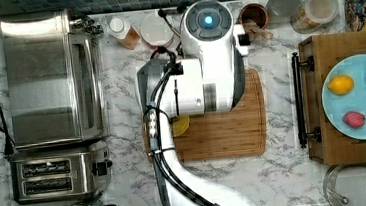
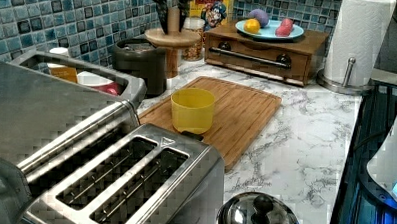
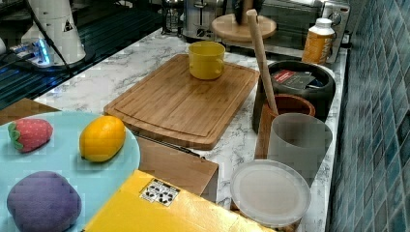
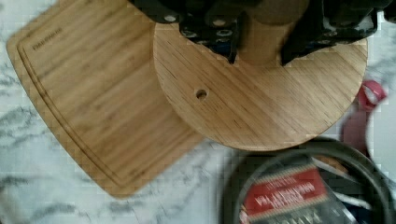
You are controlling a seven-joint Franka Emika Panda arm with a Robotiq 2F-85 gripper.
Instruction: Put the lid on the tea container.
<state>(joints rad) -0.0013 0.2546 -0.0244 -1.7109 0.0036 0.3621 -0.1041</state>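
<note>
Wrist view puts the gripper (image 4: 259, 35) pinching the knob of the round wooden lid (image 4: 261, 98), one finger on each side of it, with the lid hanging in the air beside the black tea container (image 4: 308, 186). From where I stand, the container sits just off the far edge of the cutting board (image 3: 183, 99), mouth open and facing straight up, packets showing inside.

The lid lies flat, knob upward, its axis upright like the container's. It hangs off to one side of the mouth, not yet centred.

To do this well, I'd say slide the lid over until the rims line up, keep it level, then lower gently. The yellow cup (image 3: 206, 59) on the board stands well apart.
</note>
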